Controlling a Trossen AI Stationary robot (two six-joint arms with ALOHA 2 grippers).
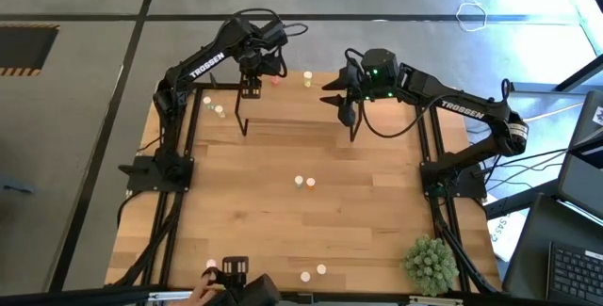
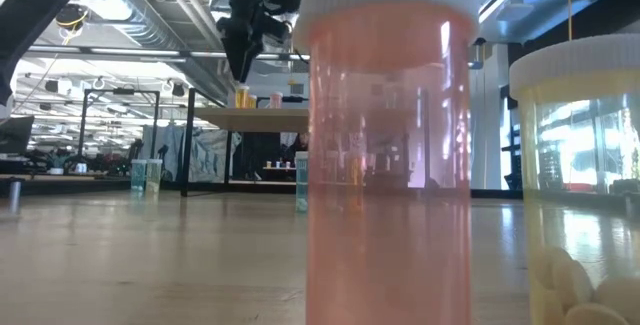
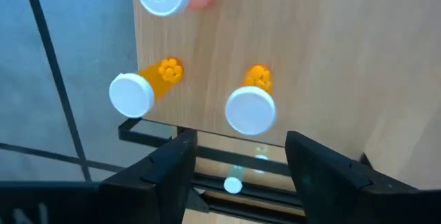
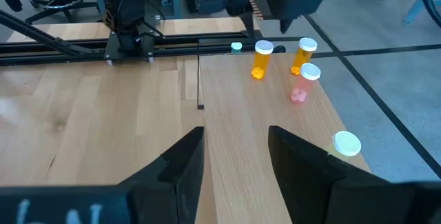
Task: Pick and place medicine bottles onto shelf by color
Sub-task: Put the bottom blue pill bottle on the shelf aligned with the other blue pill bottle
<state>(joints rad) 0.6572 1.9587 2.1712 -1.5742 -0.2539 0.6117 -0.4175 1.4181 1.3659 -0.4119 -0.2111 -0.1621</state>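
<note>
- The left gripper (image 1: 252,88) hangs over the left end of the shelf (image 4: 275,107), its fingers spread and pinching nothing. Directly under it stand two orange bottles (image 3: 249,100), one at the shelf's corner, the other just beside it along the edge.
- Judging by that, the step in hand is a release: an orange bottle has been set with its like, and the arm has only to lift clear.
- A pink bottle (image 4: 305,83) stands near the orange pair on the shelf, and a pale one (image 4: 346,143) further along the same edge; its colour I cannot make out.
- The right gripper (image 1: 345,106) waits above the shelf's right part, fingers spread, empty.
- More bottles (image 1: 304,184) stand mid-tabletop, with others near the table's left and near edges.
- The next move calls for choosing one, coming down over its cap, and closing squarely.
</note>
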